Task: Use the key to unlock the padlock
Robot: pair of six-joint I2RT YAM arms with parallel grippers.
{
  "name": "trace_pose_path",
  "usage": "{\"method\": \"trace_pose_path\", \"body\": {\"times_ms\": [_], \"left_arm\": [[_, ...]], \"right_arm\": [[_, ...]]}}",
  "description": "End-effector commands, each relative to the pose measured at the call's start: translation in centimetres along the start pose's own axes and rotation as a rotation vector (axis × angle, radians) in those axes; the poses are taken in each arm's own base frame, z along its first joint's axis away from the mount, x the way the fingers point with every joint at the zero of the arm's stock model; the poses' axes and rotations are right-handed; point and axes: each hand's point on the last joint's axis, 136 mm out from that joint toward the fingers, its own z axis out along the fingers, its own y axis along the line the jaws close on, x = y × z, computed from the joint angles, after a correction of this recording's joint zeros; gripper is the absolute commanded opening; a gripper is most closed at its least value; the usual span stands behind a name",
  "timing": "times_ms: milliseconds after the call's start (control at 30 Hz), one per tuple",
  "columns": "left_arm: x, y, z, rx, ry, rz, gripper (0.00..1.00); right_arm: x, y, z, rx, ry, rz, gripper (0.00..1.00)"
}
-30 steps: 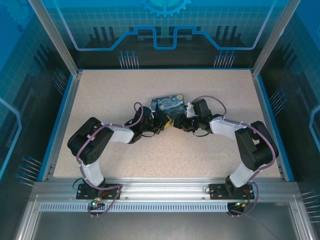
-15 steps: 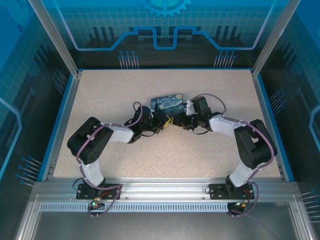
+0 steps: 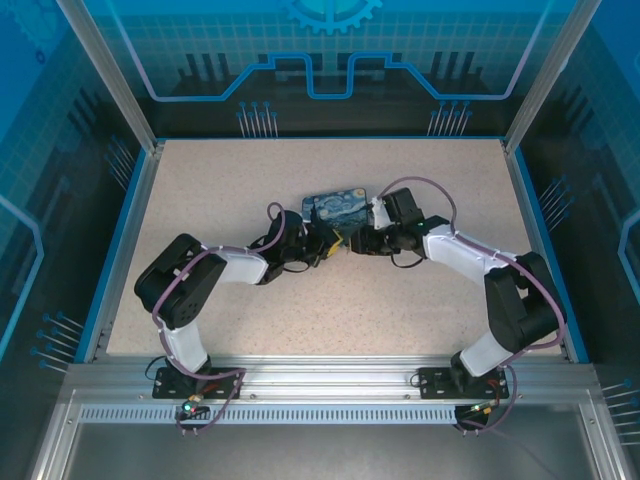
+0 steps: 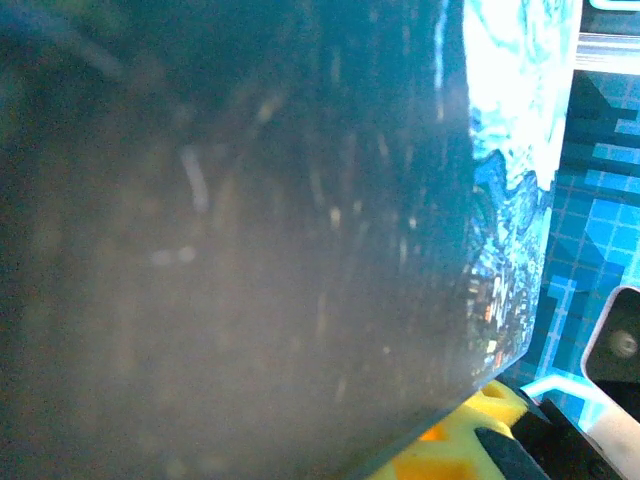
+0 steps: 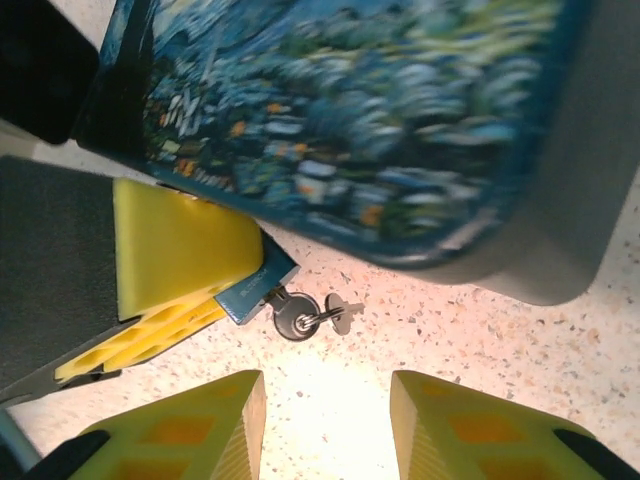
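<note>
The box (image 3: 335, 206) is a dark block with a swirling blue-and-yellow top, lying mid-table. Up close its dark side (image 4: 250, 250) blocks the left wrist view. My left gripper (image 3: 326, 241) sits at its near-left corner. One of its yellow fingers (image 5: 175, 255) presses on the small blue padlock in front of the block, apparently pinched. A round-headed key (image 5: 297, 315) sticks out of the padlock. A second key (image 5: 342, 312) hangs from it on a ring above the table. My right gripper (image 5: 325, 425) stands open just short of the keys, holding nothing.
The speckled beige table (image 3: 250, 180) is bounded by a blue rim (image 3: 128, 240) and aluminium posts. Both arms meet at the block's near side, fingers close together. Bare tabletop lies around them on all sides.
My right gripper's fingers have spread wider apart. The right arm's elbow has swung outward to the right. The left arm and the block have stayed put.
</note>
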Motion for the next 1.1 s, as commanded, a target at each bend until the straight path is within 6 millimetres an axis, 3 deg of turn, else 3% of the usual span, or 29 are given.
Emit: {"method": "trace_pose_path", "body": {"times_ms": [0,500,700,1067], "left_arm": [[0.4,-2.6,-0.5,0.033,0.04,0.03,0.0],[0.5,-3.6,-0.5,-0.002,0.073,0.057,0.0],[0.6,-3.6,-0.5,-0.003,0.076,0.06,0.0],[0.7,-3.3,-0.5,-0.012,0.083,0.064,0.0]], "right_arm": [[0.3,0.1,0.5,0.09,0.02,-0.189,0.4],[-0.4,-0.4,2.2,0.217,0.009,-0.341,0.41],[-1.1,0.5,2.6,0.201,0.005,-0.357,0.39],[-1.5,2.0,2.7,0.148,0.0,-0.359,0.12]]}}
